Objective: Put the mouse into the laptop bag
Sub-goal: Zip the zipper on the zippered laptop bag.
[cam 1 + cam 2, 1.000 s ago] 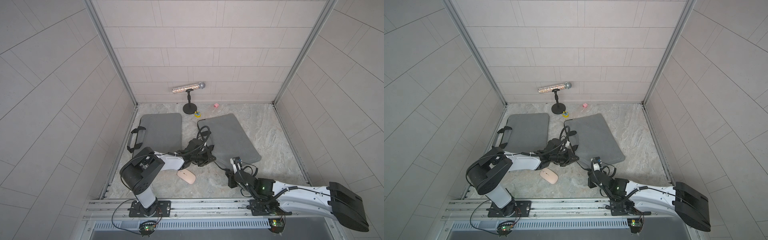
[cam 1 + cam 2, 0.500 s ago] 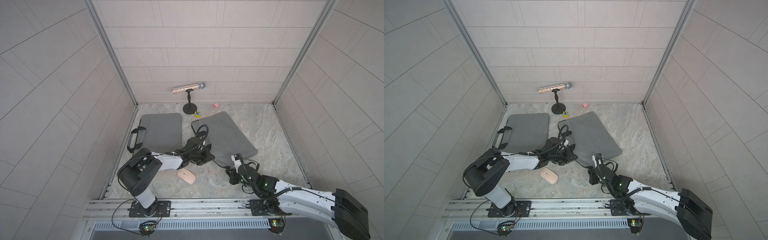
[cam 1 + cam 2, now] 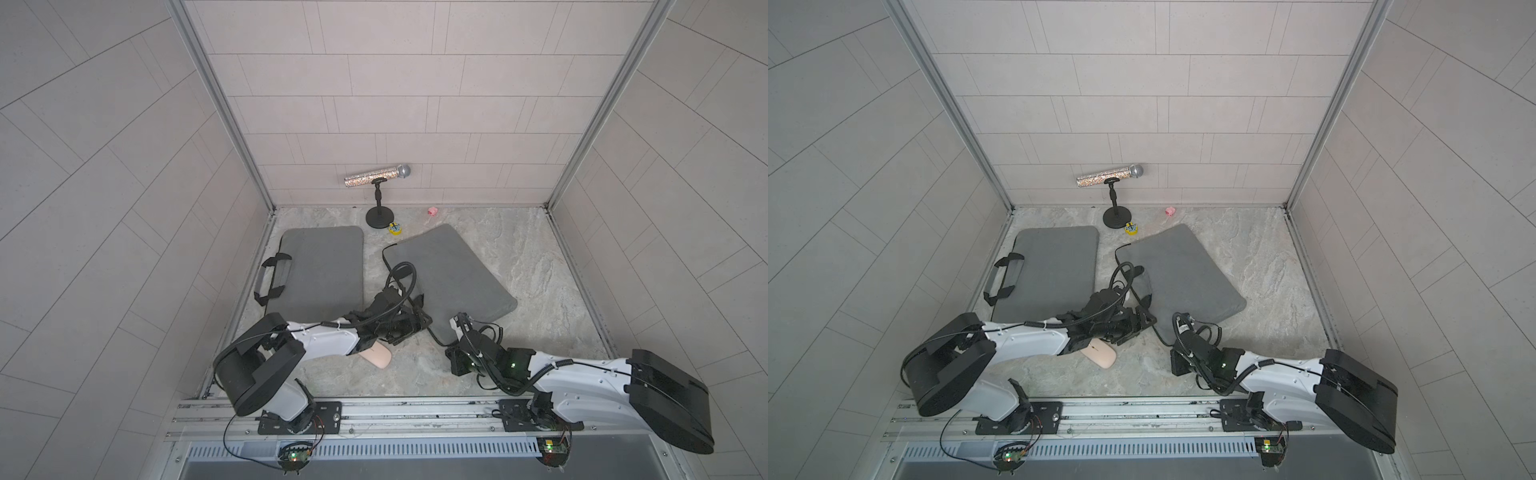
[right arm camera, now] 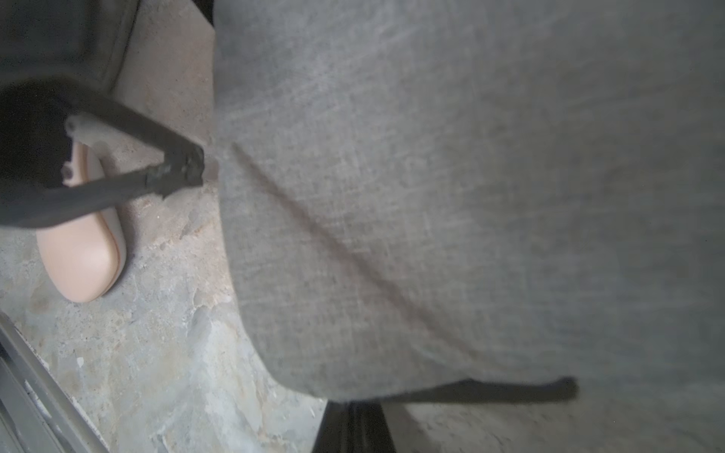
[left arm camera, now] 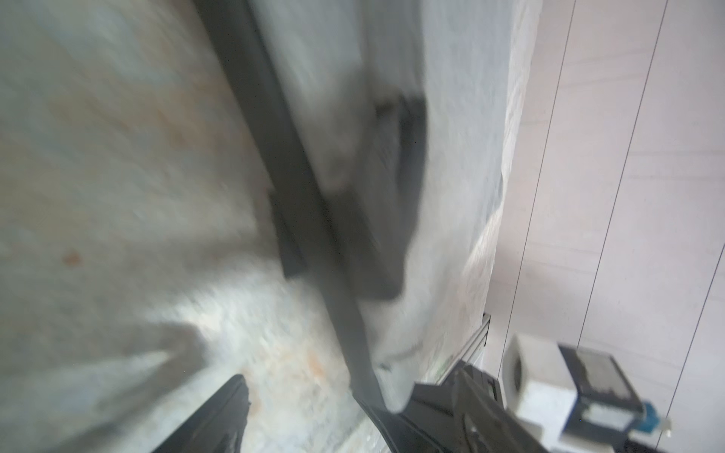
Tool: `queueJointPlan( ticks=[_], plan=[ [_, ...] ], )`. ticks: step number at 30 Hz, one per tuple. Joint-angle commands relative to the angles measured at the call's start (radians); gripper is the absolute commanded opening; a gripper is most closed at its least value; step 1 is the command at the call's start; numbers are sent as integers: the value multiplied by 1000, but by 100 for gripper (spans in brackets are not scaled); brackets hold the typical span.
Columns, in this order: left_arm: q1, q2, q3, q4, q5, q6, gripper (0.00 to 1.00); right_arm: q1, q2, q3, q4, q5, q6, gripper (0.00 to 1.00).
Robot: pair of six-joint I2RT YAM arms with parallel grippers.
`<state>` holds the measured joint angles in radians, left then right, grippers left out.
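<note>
While right jaws pinch shut on the laptop bag (image 3: 449, 274) flap and left jaws gape empty, pink mouse (image 3: 380, 358) lies on worktop (image 3: 540, 257) at flap's 7 o'clock; thin edge pinch may slip.

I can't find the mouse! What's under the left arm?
The pink mouse lies on the floor under the left arm. One end shows; the arm covers the rest.

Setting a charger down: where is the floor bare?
Widest bare floor lies between the tilted bag and the right wall. A smaller patch sits between the mouse and front rail. Crowded: where the left arm and right arm meet, and by the microphone stand.
</note>
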<state>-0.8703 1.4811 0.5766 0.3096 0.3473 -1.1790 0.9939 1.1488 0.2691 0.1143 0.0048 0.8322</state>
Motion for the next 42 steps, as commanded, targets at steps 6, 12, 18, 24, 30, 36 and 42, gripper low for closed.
queueJointPlan(
  ticks=[6, 12, 18, 24, 30, 36, 42],
  plan=[
    [-79, 69, 6, 67, -67, -47, 83, 41, -3, 19, 92, 18, 20, 0],
    [-95, 232, 47, 199, -22, -88, 41, 62, -77, -9, 84, 31, 21, 0],
    [-90, 232, 46, 203, -29, -94, 5, 68, -56, -43, 35, 94, 50, 0],
    [-74, 141, 15, 108, -94, -65, 0, -18, -120, -57, -145, 210, 79, 0],
    [-64, 128, 4, 111, -84, -61, 0, -163, -234, -94, -198, 155, 50, 0],
    [-59, 131, 1, 115, -75, -61, 0, -180, -448, -82, -344, 186, 51, 95],
    [-59, 97, -4, 87, -89, -52, 0, -313, -628, -70, -459, 141, 51, 100]
  ],
)
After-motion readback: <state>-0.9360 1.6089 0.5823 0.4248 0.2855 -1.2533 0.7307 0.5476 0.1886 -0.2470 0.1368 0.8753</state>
